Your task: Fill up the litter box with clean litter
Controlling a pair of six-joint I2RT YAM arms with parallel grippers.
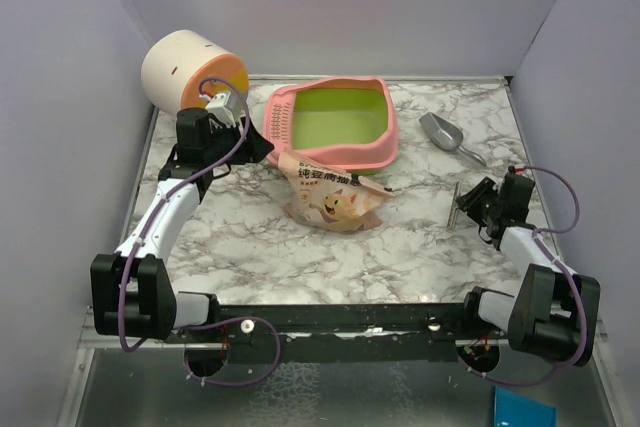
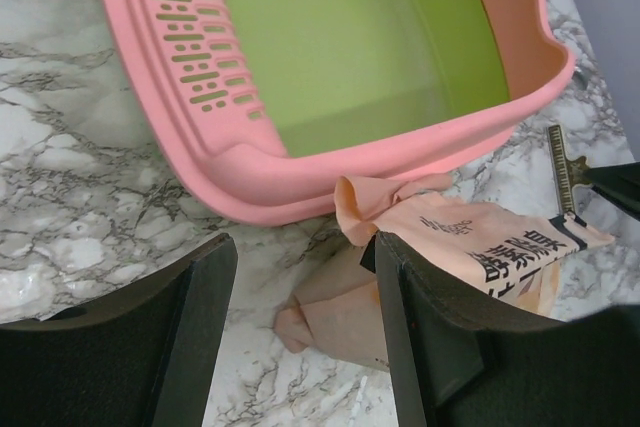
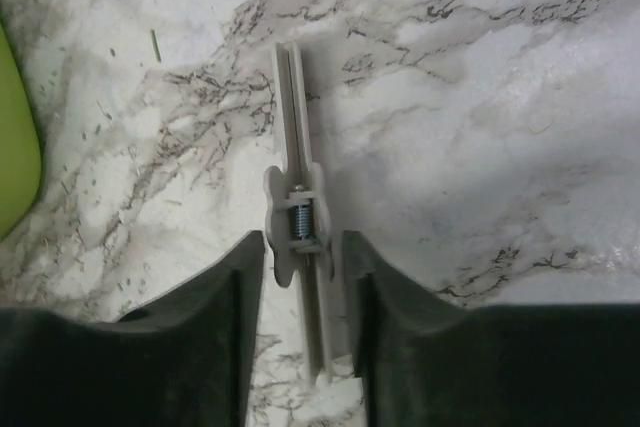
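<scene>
The litter box (image 1: pixel 335 119) is a pink tray with a lime-green basin and a slotted sieve at its left end, and it stands at the back centre. In the left wrist view the litter box (image 2: pixel 350 67) has a bare green basin. No clean litter shows in any view. My left gripper (image 1: pixel 262 150) is open just left of the box's near corner. In its wrist view the left gripper (image 2: pixel 300 287) straddles bare table, with its right finger against the crumpled corner of the beige cat pouch (image 2: pixel 480 252). My right gripper (image 3: pixel 300 277) is open, with its fingers straddling a flat sealing clip (image 3: pixel 298 187) that lies on the table.
The beige pouch (image 1: pixel 335 197) leans against the front of the box. A grey scoop (image 1: pixel 446 135) lies to the right of the box. A cream-and-orange cylinder (image 1: pixel 190 72) lies at the back left. The clip (image 1: pixel 455 205) lies beside the right gripper (image 1: pixel 472 205). Grey walls enclose the table.
</scene>
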